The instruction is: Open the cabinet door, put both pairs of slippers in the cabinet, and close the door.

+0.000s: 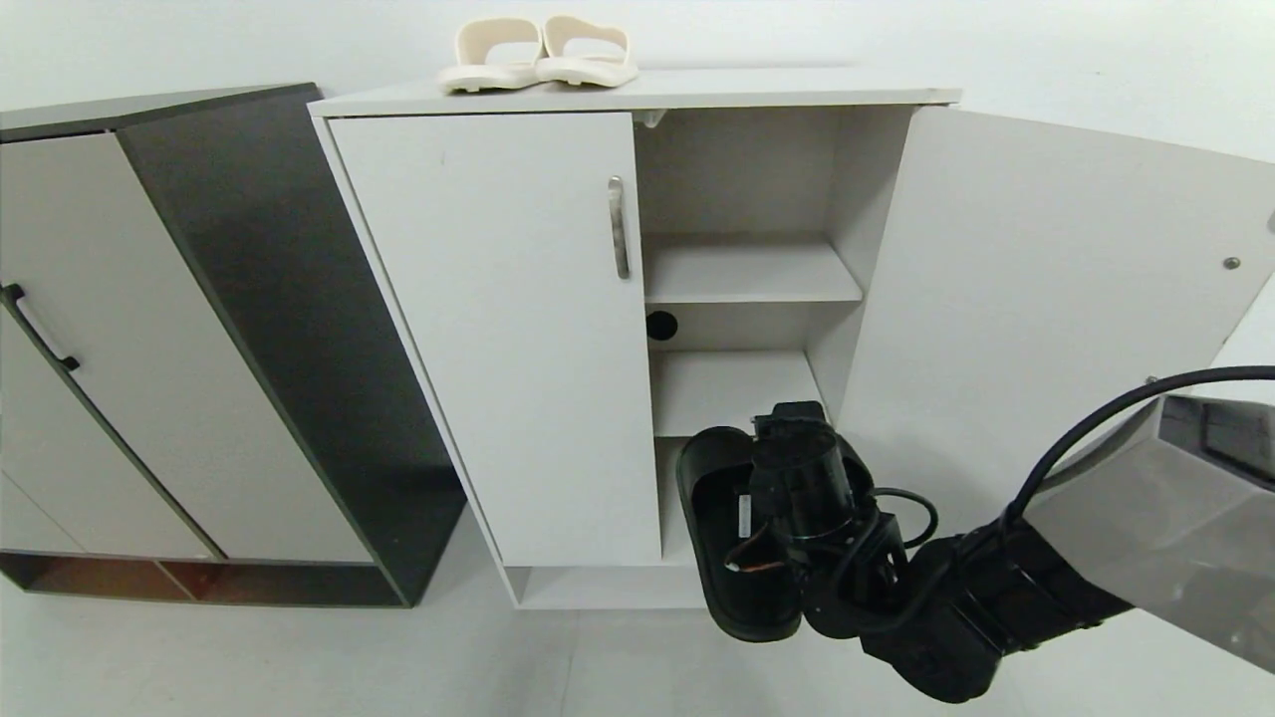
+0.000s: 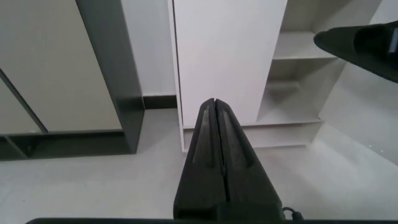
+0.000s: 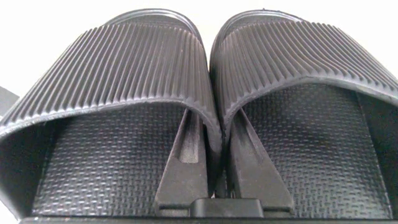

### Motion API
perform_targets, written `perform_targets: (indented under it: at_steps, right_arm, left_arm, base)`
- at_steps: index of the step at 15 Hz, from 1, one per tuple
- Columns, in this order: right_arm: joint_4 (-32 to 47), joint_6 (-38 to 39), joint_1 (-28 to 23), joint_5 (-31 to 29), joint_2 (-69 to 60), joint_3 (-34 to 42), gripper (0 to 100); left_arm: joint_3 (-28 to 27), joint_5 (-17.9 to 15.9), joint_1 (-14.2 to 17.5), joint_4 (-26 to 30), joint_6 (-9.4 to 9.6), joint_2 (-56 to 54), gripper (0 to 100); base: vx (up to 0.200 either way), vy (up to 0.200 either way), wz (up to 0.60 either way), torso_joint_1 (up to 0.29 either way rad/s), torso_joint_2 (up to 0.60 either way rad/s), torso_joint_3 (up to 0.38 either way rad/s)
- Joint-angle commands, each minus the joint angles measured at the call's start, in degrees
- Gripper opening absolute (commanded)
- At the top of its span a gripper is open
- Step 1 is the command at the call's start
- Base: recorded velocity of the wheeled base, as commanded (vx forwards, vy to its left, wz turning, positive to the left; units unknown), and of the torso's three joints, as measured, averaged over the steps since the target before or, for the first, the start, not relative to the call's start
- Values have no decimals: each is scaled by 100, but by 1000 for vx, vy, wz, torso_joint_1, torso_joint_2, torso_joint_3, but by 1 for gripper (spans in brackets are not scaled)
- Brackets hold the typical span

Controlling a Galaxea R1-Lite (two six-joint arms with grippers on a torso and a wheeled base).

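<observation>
A pair of black slippers (image 1: 734,538) hangs in front of the white cabinet's open lower right compartment, toes toward the shelves. My right gripper (image 3: 214,127) is shut on them, its fingers (image 3: 183,162) pinching the two inner strap walls together. The black pair (image 2: 364,43) also shows at the upper right edge of the left wrist view. A cream pair of slippers (image 1: 538,55) lies on the cabinet top (image 1: 797,92). The right door (image 1: 1046,299) stands wide open; the left door (image 1: 498,329) with its metal handle (image 1: 619,227) is closed. My left gripper (image 2: 214,109) is shut and empty, low in front of the left door.
Inside are an upper shelf (image 1: 747,274) and a lower shelf (image 1: 732,388), both bare. A dark grey cabinet (image 1: 269,299) with pale doors stands close on the left. Pale floor (image 1: 299,657) spreads before both cabinets.
</observation>
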Motion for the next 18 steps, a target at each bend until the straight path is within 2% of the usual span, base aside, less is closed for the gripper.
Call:
perform_targets:
  at_steps: [1, 9, 11, 14, 15, 18]
  right_arm:
    - [19, -10, -12, -11, 426, -358, 0]
    - [-7, -1, -91, -73, 734, -604, 0]
    - [-605, -273, -65, -389, 699, -560, 0]
    - [-2319, -1117, -170, -389, 1006, -244, 0]
    - [-2635, -1319, -196, -389, 1103, -209, 0]
    - [-2688, -1372, -205, -389, 1147, -217, 0]
  left_arm:
    - [0, -6, 1, -1, 3, 19, 0]
    - [0, -6, 1, -1, 3, 19, 0]
    - [0, -6, 1, -1, 3, 19, 0]
    - [0, -6, 1, -1, 12, 19, 0]
    - [0, -6, 1, -1, 12, 19, 0]
    - [0, -6, 1, -1, 12, 19, 0]
  base:
    - [0, 0, 0, 7, -2, -193]
    - [0, 0, 0, 4, 4, -198]
    - [0, 0, 0, 0, 5, -190]
    - [0, 0, 0, 1, 1, -33]
    - [0, 0, 0, 0, 0, 0]
    - [0, 0, 0, 0, 0, 0]
